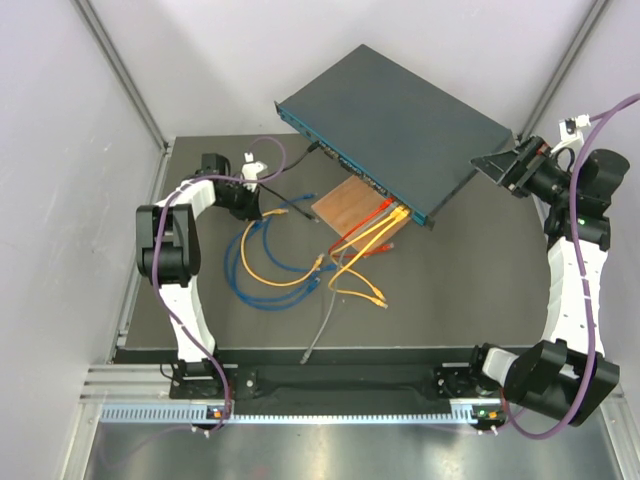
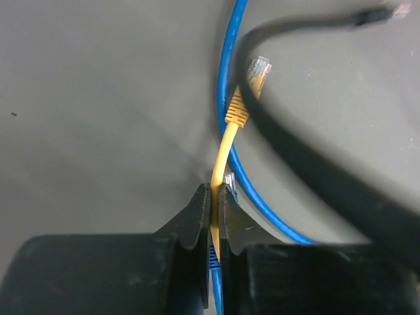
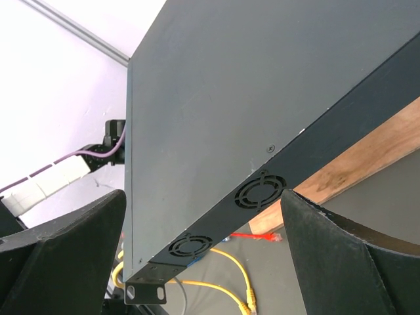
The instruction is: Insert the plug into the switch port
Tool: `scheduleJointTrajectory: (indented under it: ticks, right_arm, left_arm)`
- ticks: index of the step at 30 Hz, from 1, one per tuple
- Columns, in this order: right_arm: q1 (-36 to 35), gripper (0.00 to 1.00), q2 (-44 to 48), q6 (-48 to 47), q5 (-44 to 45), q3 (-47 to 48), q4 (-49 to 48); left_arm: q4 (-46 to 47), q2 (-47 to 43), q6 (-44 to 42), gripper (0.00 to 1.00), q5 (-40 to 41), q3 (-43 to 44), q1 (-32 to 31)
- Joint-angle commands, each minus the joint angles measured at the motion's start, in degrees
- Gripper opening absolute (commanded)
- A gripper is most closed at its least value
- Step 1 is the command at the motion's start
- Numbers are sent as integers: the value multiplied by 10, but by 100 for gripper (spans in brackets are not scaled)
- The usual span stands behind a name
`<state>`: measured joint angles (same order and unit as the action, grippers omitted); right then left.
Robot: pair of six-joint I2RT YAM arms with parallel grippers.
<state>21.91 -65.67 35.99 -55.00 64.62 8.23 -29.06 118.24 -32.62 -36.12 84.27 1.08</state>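
The plug (image 2: 258, 69) is a clear connector with a yellow boot on a yellow cable (image 2: 223, 154). My left gripper (image 2: 214, 190) is shut on that cable a short way behind the plug, low over the mat; in the top view the left gripper (image 1: 262, 205) is left of the switch. The switch (image 1: 400, 120) is a wide, flat dark box tilted on a wooden board (image 1: 350, 205), its port row facing the left arm. My right gripper (image 3: 203, 193) stands open near the switch's (image 3: 216, 98) vented side face, at its right corner (image 1: 490, 165).
A blue cable (image 2: 226, 85) and a thick dark cable (image 2: 308, 157) cross just beside the held yellow one. Loose yellow (image 1: 360, 255), blue (image 1: 250, 280), red (image 1: 365, 222) and grey (image 1: 325, 320) cables lie on the mat in front of the board. White walls enclose the table.
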Motion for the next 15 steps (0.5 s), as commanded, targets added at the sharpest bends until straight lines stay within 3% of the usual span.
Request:
scheduleJointTrajectory:
  ticks: [1, 6, 15]
  right_arm:
    - [8, 100, 9, -7, -16, 27, -17]
    - [7, 100, 17, -16, -26, 31, -20]
    - [6, 100, 22, -23, -43, 25, -30]
  left_arm:
    - [14, -38, 3, 3, -4, -11, 2]
    - [-23, -96, 3, 0, 2, -35, 19]
    - [-134, -189, -70, 0, 26, -93, 39]
